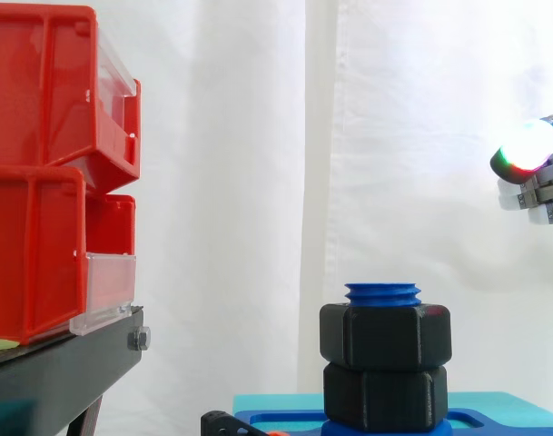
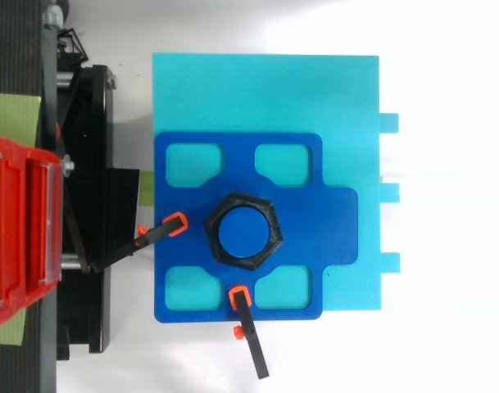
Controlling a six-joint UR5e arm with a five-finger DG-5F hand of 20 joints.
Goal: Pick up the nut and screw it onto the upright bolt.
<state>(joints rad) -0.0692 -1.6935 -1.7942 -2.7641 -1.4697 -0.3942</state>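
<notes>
Nut [image 1: 386,336], black and six-sided, sits threaded on the upright blue bolt [image 1: 382,292], ridges showing above it; robot hand [image 1: 530,150] hangs well apart; its grip cannot be told.

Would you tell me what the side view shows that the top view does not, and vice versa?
Side view: the hand at the right edge, higher than the bolt and apart from it; two black nuts stacked on the bolt, the upper nut on the lower nut, blue thread standing above them. Top view: four rounded cutouts in the blue plate, and where two orange-tipped clamps sit at its left and lower edges. Both: the bolt, the upper nut round it, the blue plate, the cyan base, the red bins.
</notes>
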